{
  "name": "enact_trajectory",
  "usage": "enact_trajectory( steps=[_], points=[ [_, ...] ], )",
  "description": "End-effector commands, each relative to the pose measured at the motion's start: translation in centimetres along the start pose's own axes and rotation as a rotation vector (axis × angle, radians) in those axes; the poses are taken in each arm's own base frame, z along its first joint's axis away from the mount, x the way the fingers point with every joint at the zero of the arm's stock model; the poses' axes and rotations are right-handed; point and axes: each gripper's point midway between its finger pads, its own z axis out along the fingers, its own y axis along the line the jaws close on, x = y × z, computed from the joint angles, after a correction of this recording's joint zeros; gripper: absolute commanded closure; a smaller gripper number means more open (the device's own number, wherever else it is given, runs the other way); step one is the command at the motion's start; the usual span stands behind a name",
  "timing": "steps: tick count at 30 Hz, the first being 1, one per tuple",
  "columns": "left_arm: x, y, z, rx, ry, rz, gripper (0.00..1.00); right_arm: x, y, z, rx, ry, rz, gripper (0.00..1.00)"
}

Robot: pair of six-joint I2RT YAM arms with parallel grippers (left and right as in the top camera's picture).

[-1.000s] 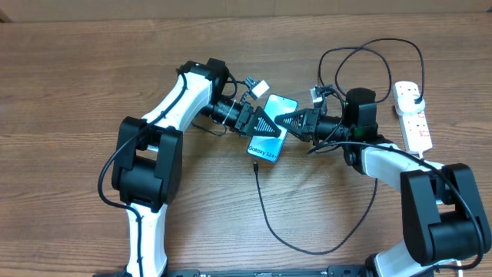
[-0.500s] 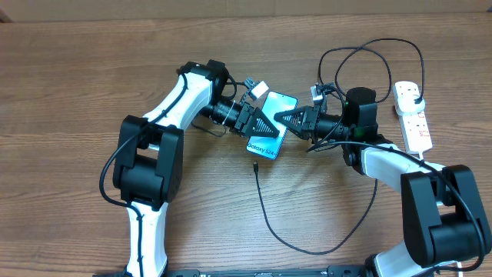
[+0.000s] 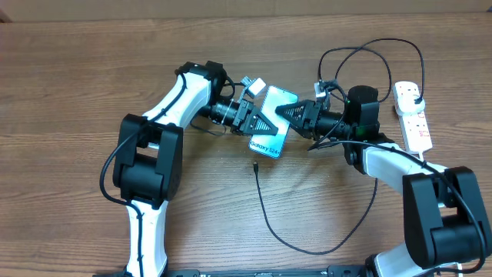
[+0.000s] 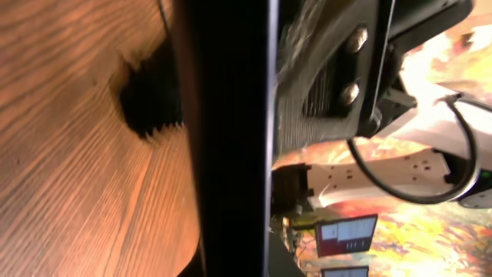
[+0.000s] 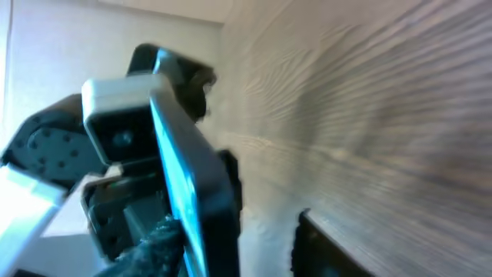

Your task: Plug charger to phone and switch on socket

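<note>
Left tool is clamped on the phone, tipped up between it and the right tool (can't tell its width). Slim, stiff, slick glass, so I'd grip the side edges. The charger tip lies near the left tool on the worktop.

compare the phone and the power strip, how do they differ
The phone has a blue-teal screen; the power strip is white with red switches. The phone sits between the left pincer, shut on its edge, and the right pincer; the power strip lies untouched at the far right. Both are rectangular.
</note>
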Motion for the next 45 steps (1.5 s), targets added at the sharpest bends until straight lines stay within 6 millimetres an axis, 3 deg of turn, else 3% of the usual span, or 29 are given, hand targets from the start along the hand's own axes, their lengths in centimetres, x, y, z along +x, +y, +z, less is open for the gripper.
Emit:
enact_trajectory(
  steps=[1, 6, 10, 12, 22, 32, 45],
  points=[
    [0.4, -1.2, 1.0, -0.05, 0.044, -0.041, 0.96, -3.2, -2.7, -1.4, 0.088, -0.149, 0.036, 0.38],
    [1.7, -1.0, 0.9, -0.084, 0.077, -0.177, 0.96, -4.5, -4.5, -3.5, 0.127, -0.193, 0.093, 0.24],
    [2.8, -1.9, 0.9, -0.064, 0.1, -0.29, 0.96, -3.6, -7.2, -4.8, 0.212, -0.17, 0.144, 0.15],
    [3.4, -2.3, 0.8, -0.055, 0.112, -0.348, 0.96, -2.8, -8.5, -5.3, 0.259, -0.15, 0.175, 0.0],
    [3.8, -4.6, 0.7, 0.027, 0.108, -0.597, 0.96, 0.6, -11.3, -6.1, 0.38, -0.071, 0.328, 0.0],
    [3.1, -5.3, 0.7, 0.075, 0.085, -0.698, 0.96, 0.2, -11.1, -6.0, 0.371, -0.082, 0.308, 0.0],
    [3.3, -5.2, 0.7, 0.051, 0.1, -0.957, 0.96, 0.2, -11.1, -6.0, 0.371, -0.082, 0.308, 0.0]
  ],
)
